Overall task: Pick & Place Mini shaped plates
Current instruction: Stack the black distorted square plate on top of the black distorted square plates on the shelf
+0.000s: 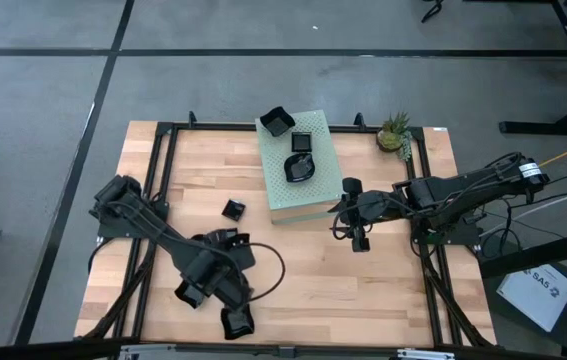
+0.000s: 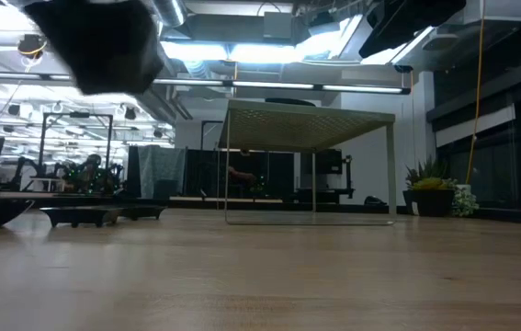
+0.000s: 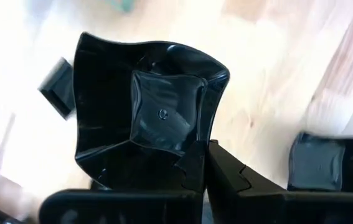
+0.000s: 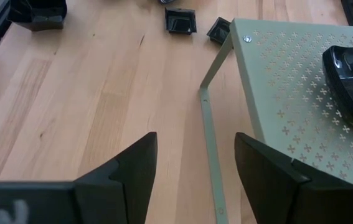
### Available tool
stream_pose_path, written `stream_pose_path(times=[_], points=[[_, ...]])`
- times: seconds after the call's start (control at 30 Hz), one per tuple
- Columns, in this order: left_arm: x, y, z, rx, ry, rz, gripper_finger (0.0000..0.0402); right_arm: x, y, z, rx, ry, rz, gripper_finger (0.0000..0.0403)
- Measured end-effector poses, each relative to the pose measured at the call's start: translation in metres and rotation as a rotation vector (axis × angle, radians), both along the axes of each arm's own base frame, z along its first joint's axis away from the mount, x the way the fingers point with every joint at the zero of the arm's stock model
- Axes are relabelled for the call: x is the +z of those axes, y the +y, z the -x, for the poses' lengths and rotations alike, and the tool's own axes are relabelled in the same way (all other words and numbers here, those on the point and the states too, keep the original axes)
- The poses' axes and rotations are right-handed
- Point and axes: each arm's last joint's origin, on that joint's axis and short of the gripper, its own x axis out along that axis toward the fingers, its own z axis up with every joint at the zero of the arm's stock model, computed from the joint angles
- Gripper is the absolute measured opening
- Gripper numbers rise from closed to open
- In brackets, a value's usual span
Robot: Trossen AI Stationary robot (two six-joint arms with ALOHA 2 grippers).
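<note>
While the left gripper [image 3: 204, 163] pinches the rim of a wavy black plate [image 3: 145, 112] with its fingers closed, it hangs over the near left part of the wooden table [image 1: 363, 280]. Another black plate [image 1: 237, 322] lies just beside it at the near edge. The right gripper [image 4: 195, 168] stands half open and empty beside the pale green perforated stand [image 1: 298, 190], which carries three more plates [image 1: 301, 168].
</note>
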Motion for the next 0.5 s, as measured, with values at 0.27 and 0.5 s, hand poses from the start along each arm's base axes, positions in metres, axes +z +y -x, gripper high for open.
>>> stream_pose_path(times=[0.27, 0.5], points=[[0.029, 0.024, -0.016, 0.023, -0.059, -0.013, 0.0002, 0.0, 0.0, 0.0, 0.014, 0.001, 0.017, 0.0212], [0.053, 0.053, -0.027, -0.037, -0.061, -0.06, 0.0002, 0.0, 0.0, 0.0, 0.015, 0.001, 0.018, 0.0212]])
